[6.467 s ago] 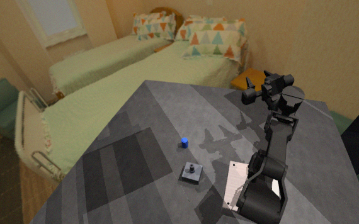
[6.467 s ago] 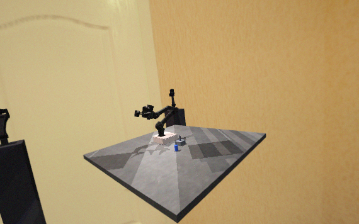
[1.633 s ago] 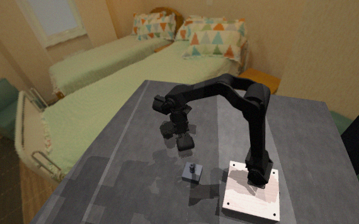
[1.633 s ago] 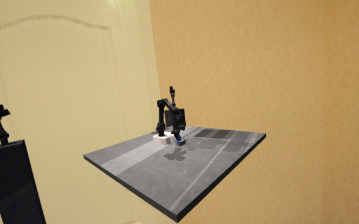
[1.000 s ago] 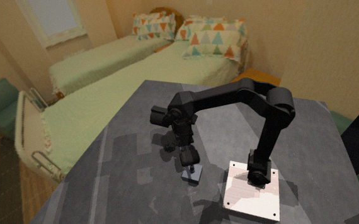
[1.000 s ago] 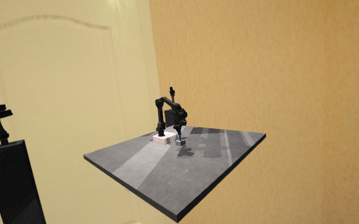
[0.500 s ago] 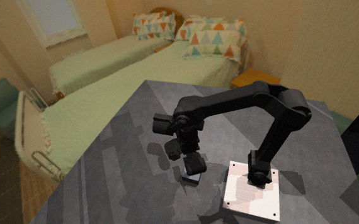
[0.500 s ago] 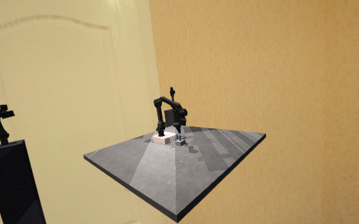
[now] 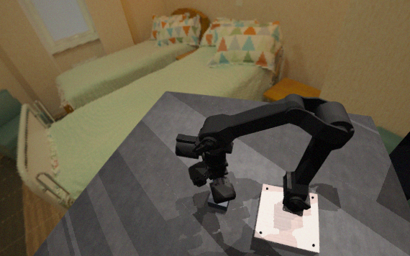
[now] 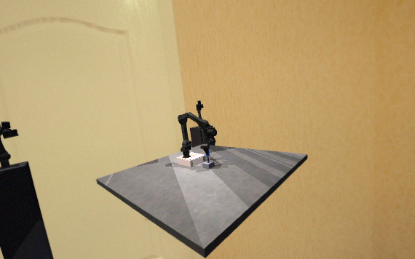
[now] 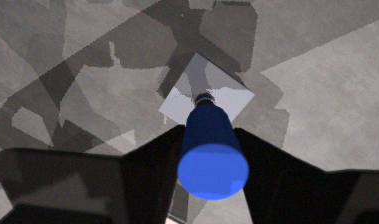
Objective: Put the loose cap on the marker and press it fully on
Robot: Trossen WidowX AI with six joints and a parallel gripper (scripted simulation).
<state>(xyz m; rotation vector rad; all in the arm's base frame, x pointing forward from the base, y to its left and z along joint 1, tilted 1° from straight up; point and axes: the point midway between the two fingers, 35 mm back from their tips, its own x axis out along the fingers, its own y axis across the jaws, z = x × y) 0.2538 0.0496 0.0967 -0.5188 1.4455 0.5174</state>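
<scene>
Bedroom furniture fills the background of the top view: two green-covered beds (image 9: 129, 90) with triangle-patterned pillows (image 9: 245, 43), against warm yellow walls. Nearer the camera, a grey table (image 9: 150, 201) with angled tonal bands carries the arm's pale base plate (image 9: 287, 223). From that plate the black arm (image 9: 312, 144) rises, folds over and drops its wrist straight down above the holder block (image 9: 218, 206), of which only a corner shows under the tool in this view.

Seen from the wrist, the block (image 11: 235, 97) is a small pale square, and the marker (image 11: 204, 97) stands in it as a dark round tip just visible past the lower end of the cap (image 11: 210, 150). The cap is a blue, slightly tapering tube, pinched at its sides by the gripper (image 11: 210, 145); its dark fingers press on either flank with the closed top end toward the camera. It hangs above the marker, close to lined up; whether its mouth has begun to swallow the tip cannot be told from here.

The cap looks like light, rigid, smooth plastic, so it should carry easily but could slide up through the pads or cock sideways under a downward push. A hold around mid-body, as here, keeps it straight; a firm squeeze seems wise for the press. The marker, being thin and only socketed in the block, may lean if the cap arrives off-axis.
</scene>
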